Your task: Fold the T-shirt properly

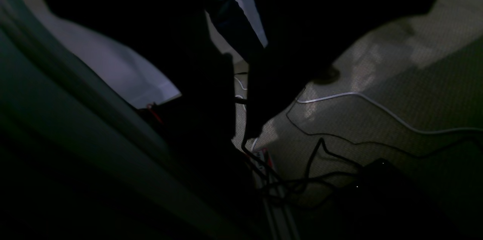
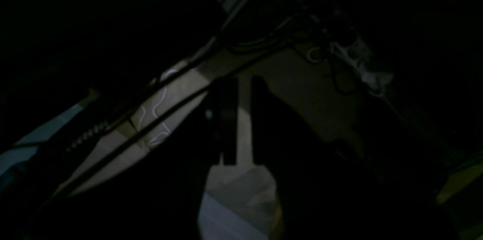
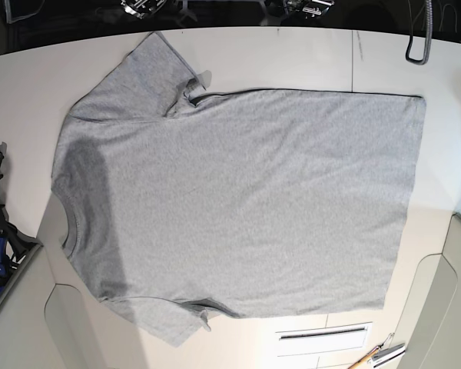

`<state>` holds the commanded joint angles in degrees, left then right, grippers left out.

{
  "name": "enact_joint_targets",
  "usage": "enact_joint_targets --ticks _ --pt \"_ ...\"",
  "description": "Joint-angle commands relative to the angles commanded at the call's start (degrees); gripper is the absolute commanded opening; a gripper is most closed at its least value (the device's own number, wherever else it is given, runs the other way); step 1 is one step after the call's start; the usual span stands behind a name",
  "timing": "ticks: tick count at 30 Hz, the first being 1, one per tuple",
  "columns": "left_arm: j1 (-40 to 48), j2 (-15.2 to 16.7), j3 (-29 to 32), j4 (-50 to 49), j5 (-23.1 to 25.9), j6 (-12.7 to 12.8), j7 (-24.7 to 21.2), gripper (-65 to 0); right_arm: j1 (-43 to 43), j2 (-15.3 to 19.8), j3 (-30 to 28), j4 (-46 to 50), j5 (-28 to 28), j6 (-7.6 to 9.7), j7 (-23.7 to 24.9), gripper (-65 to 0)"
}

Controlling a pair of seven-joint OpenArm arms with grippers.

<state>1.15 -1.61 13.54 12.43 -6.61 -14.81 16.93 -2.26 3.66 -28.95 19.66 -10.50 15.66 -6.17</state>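
Both arms hang off the counter (image 3: 292,58) edges, wrist cams pointing at floor and cables. Left claw (image 1: 241,93) too dark: can't tell its state. Right claw (image 2: 241,119) fingers parted, released, gripping nothing. T-shirt (image 3: 238,200) lies flat on the counter, plain side up, neck toward the right arm's side, sleeves spread.
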Motion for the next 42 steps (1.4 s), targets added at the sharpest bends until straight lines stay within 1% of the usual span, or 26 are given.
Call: enact_joint_targets --ticks 22,23,26,27,29,30,34,37,39,42 --pt "0.0 0.0 0.0 0.0 0.1 0.0 0.0 -58.7 -0.2 0.0 0.0 0.0 0.0 -0.02 0.0 -59.5" --pt "0.0 0.0 0.0 0.0 0.1 -0.6 0.0 -58.8 -0.2 0.0 0.0 0.0 0.0 -0.02 0.0 -59.5" --pt "0.2 -0.2 0.0 0.0 0.0 -5.8 0.0 -58.7 -0.3 0.0 0.0 0.0 0.0 0.00 0.0 -59.5" --pt "0.5 -0.5 0.0 0.0 0.0 -7.0 0.0 -58.7 -0.5 0.1 0.0 0.0 0.0 0.02 0.0 -59.5" --pt "1.7 -1.0 0.0 0.8 0.0 -7.1 0.0 -58.7 -1.2 0.5 0.0 0.2 0.0 -0.02 -0.1 -59.5" --pt "2.7 -1.5 0.0 1.9 -0.2 -7.1 0.0 -58.7 -1.6 0.8 0.0 0.3 0.0 0.02 -0.1 -59.5" --pt "8.5 -4.3 0.0 10.0 -3.8 -7.1 -0.2 -58.7 -4.9 2.5 0.0 2.8 0.0 0.02 -0.1 -59.5" --pt "13.5 -6.0 0.0 16.5 -4.0 -6.8 -0.2 -58.7 -8.6 4.9 0.0 7.7 0.0 0.02 -0.1 -59.5" --pt "16.5 -7.0 -0.3 19.9 -5.7 -6.9 -0.2 -58.7 -11.6 6.8 0.0 12.1 0.3 0.00 -0.1 -59.5" --pt "20.8 -8.0 -3.0 23.9 -7.4 -6.9 -0.2 -58.7 -16.5 10.4 0.0 19.6 4.7 0.02 -0.1 -59.5"
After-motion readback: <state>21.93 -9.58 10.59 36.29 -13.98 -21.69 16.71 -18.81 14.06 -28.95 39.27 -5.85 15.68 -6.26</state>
